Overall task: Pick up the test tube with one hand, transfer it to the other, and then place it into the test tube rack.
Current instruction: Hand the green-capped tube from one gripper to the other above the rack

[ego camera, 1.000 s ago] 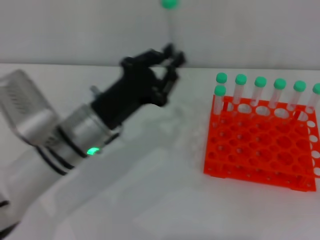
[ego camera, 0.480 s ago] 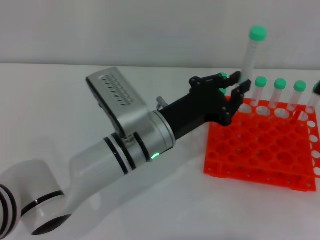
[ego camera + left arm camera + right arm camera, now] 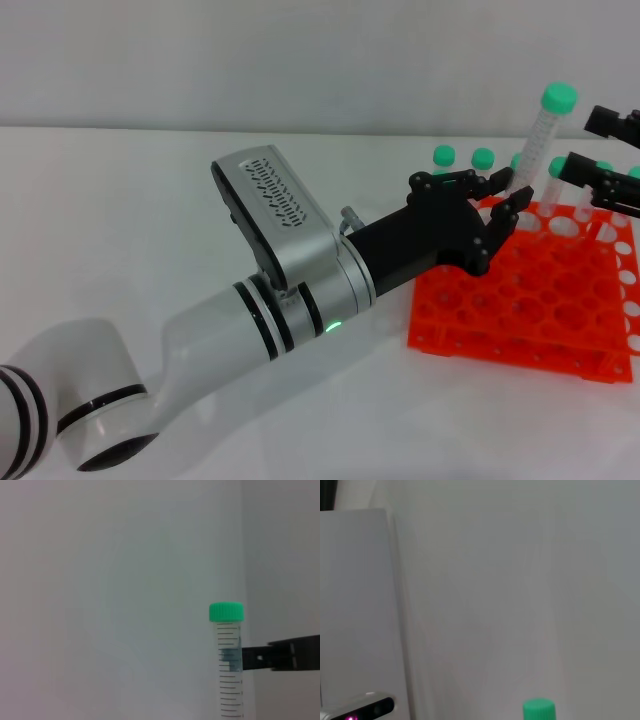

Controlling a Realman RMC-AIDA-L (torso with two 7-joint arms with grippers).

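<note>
My left gripper (image 3: 508, 198) is shut on the lower end of the test tube (image 3: 538, 140) and holds it tilted above the back of the orange-red rack (image 3: 520, 295), green cap (image 3: 559, 97) uppermost. My right gripper (image 3: 573, 142) reaches in from the right edge, open, its fingers just to the right of the tube and apart from it. The left wrist view shows the tube (image 3: 230, 670) upright with a black finger of the right gripper (image 3: 285, 657) beside it. The right wrist view shows only the cap (image 3: 538, 710).
Several capped tubes (image 3: 483, 158) stand in the rack's back row. Most rack holes nearer me are empty. My white and silver left arm (image 3: 290, 280) stretches across the white table (image 3: 120, 220). A plain wall is behind.
My left arm has carried the tube farther right and lower over the rack's back. The right gripper has come into view from the right, next to the tube.
</note>
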